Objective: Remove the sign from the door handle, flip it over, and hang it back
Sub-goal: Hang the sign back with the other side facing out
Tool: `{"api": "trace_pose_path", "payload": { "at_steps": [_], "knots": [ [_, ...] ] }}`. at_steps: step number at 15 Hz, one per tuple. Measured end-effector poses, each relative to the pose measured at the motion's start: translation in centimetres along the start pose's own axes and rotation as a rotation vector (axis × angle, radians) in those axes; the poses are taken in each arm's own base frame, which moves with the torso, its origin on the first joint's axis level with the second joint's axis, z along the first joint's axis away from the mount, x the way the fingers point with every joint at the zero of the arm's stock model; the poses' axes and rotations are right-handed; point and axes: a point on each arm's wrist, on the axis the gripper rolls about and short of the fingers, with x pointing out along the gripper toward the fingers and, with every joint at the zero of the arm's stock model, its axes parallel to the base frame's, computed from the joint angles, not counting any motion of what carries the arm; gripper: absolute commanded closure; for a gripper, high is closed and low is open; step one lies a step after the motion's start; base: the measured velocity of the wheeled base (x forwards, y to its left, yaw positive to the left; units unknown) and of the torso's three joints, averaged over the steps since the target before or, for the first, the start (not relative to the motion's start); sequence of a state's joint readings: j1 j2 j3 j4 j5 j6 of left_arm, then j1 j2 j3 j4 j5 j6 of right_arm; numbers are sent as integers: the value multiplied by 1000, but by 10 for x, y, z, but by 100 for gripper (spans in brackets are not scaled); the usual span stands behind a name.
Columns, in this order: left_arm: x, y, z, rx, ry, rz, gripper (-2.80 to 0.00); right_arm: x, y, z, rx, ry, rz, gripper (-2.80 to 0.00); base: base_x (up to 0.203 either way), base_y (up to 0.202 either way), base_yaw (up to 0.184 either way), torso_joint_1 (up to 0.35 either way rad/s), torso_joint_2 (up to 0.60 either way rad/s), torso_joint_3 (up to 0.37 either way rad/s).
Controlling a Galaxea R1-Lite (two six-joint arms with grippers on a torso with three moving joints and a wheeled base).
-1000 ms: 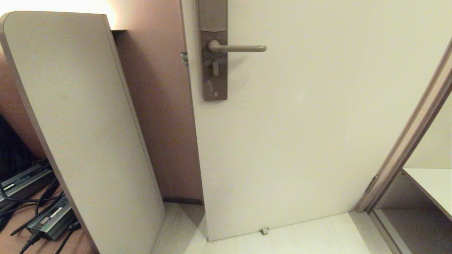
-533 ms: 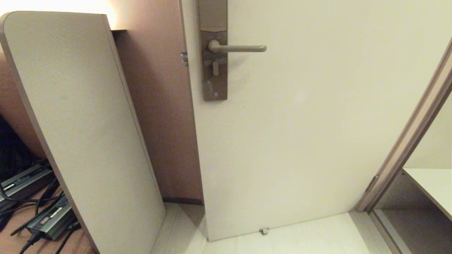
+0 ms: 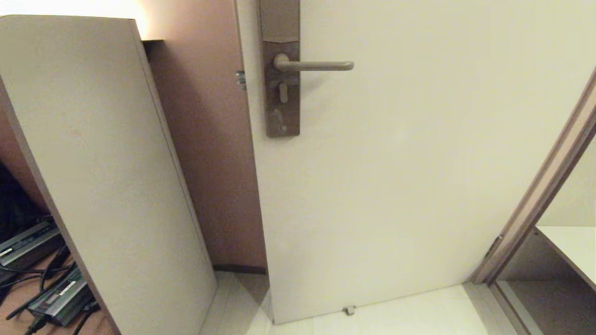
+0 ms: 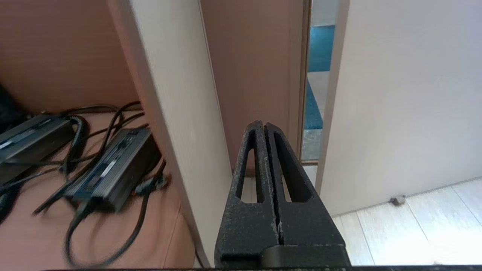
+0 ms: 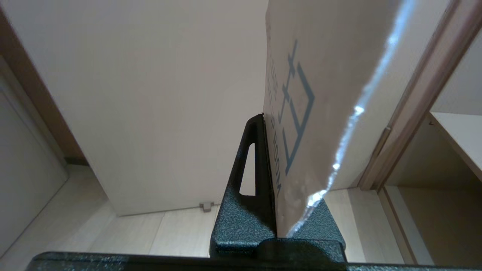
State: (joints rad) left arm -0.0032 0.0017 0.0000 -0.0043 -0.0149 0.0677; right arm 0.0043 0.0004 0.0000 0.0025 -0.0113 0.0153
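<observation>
The door handle (image 3: 313, 65) on the door (image 3: 419, 163) is bare. The sign (image 5: 301, 113) is clamped between the closed fingers of the right gripper (image 5: 268, 124), its white face with blue "ROOM" lettering showing, held edge-on near the door. The left gripper (image 4: 264, 130) has its fingers closed on nothing, near a beige panel (image 4: 180, 94), with power adapters (image 4: 109, 169) on the brown surface left of the panel.

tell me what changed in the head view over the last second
Only the camera moved: the whole picture shifted a little, so the door handle and the leaning board sit slightly differently in frame, but neither moved against the other. The handle stays bare. Wrist views give only this moment: the right gripper is shut on the sign, the left gripper shut and empty.
</observation>
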Motion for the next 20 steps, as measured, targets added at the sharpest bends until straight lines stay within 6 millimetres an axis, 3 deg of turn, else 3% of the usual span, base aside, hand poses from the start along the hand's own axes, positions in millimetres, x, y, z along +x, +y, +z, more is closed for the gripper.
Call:
{"api": "trace_pose_path", "payload": {
  "at_steps": [7, 20],
  "knots": [
    [0, 0, 0, 0, 0, -5, 0, 0, 0, 0, 0, 0, 0, 0, 166, 0, -1, 6, 3, 1],
    [0, 0, 0, -11, 0, 2, 0, 0, 0, 0, 0, 0, 0, 0, 0, 0, 0, 0, 0, 0]
  ]
}}
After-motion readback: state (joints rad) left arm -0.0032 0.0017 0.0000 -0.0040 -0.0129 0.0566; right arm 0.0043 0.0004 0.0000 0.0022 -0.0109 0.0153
